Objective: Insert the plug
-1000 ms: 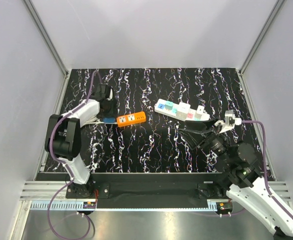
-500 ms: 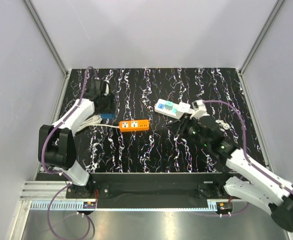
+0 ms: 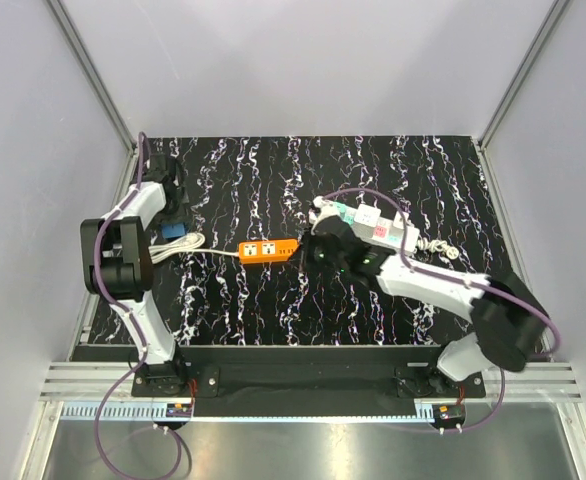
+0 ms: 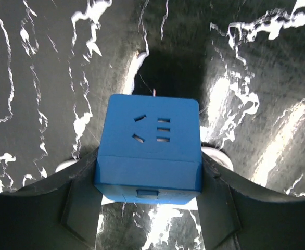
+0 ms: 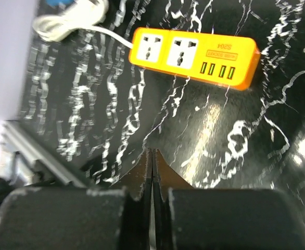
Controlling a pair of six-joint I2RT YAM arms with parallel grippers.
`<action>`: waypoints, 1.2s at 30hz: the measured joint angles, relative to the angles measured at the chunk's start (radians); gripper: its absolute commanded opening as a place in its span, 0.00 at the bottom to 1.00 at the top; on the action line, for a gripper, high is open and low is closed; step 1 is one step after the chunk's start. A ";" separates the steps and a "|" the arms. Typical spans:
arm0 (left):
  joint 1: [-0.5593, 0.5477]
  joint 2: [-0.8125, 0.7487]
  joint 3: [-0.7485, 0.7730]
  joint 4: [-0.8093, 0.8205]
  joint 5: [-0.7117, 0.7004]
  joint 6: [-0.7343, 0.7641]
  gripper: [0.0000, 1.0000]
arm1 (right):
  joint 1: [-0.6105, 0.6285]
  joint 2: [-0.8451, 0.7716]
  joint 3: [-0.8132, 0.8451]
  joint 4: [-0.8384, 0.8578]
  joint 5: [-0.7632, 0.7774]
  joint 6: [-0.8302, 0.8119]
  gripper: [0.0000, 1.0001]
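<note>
A blue cube-shaped plug (image 4: 148, 151) sits between my left gripper's (image 4: 142, 162) fingers, which press on its two sides; slots show on its top face. From above, the blue plug (image 3: 177, 231) is at the mat's far left, with my left gripper (image 3: 174, 222) over it. A white cord (image 3: 185, 243) runs from there to the orange power strip (image 3: 268, 247). My right gripper (image 3: 307, 250) hangs at the strip's right end, fingers shut on nothing. The right wrist view has the orange power strip (image 5: 194, 52) ahead of the shut right gripper (image 5: 152, 154), apart from it.
A white power strip (image 3: 366, 220) with coloured plugs in it lies behind my right arm. Its cord and a white plug (image 3: 451, 252) trail to the right. The left wall (image 3: 93, 150) stands close beside my left arm. A metal rail (image 5: 33, 151) runs along the mat's edge.
My right arm swung left from the right side to the orange strip's end and its jaws closed. My left arm drew back left with the blue plug; the orange strip shifted slightly.
</note>
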 measured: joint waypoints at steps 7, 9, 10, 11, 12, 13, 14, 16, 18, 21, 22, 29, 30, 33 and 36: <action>-0.014 -0.022 -0.045 0.042 -0.039 -0.003 0.00 | 0.029 0.215 0.056 0.030 0.001 -0.038 0.00; -0.014 -0.056 -0.101 0.084 -0.042 -0.019 0.00 | 0.029 0.234 0.057 0.034 0.002 -0.050 0.00; -0.014 -0.079 -0.129 0.097 -0.042 -0.032 0.00 | 0.029 0.237 0.057 0.037 0.003 -0.054 0.00; -0.017 -0.101 -0.160 0.106 -0.041 -0.043 0.00 | 0.029 0.239 0.056 0.039 0.003 -0.059 0.00; -0.021 -0.128 -0.192 0.118 -0.042 -0.056 0.00 | 0.029 0.241 0.057 0.039 0.008 -0.064 0.00; -0.024 -0.153 -0.222 0.119 -0.042 -0.067 0.00 | 0.029 0.243 0.057 0.045 0.014 -0.069 0.00; -0.032 -0.180 -0.254 0.116 -0.043 -0.080 0.00 | 0.029 0.246 0.057 0.051 0.021 -0.075 0.00; -0.057 -0.236 -0.313 0.111 -0.056 -0.099 0.00 | 0.029 0.259 0.061 0.059 0.029 -0.085 0.00; -0.086 -0.286 -0.364 0.105 -0.067 -0.117 0.00 | 0.029 0.279 0.066 0.063 0.038 -0.097 0.00; -0.120 -0.370 -0.443 0.074 -0.073 -0.146 0.00 | 0.029 0.307 0.071 0.059 0.063 -0.109 0.00; -0.122 -0.396 -0.462 0.059 -0.077 -0.156 0.00 | 0.029 0.316 0.074 0.058 0.072 -0.112 0.00; -0.114 -0.509 -0.492 -0.012 -0.095 -0.166 0.00 | 0.029 0.384 0.131 0.051 0.118 -0.132 0.00; -0.114 -0.520 -0.482 -0.024 -0.080 -0.155 0.00 | 0.027 0.399 0.142 0.052 0.124 -0.137 0.00; -0.131 -0.561 -0.448 -0.019 -0.022 -0.109 0.00 | 0.018 0.454 0.173 0.052 0.135 -0.159 0.00; -0.172 -0.624 -0.416 0.013 0.046 -0.038 0.00 | -0.014 0.521 0.230 0.060 0.141 -0.193 0.00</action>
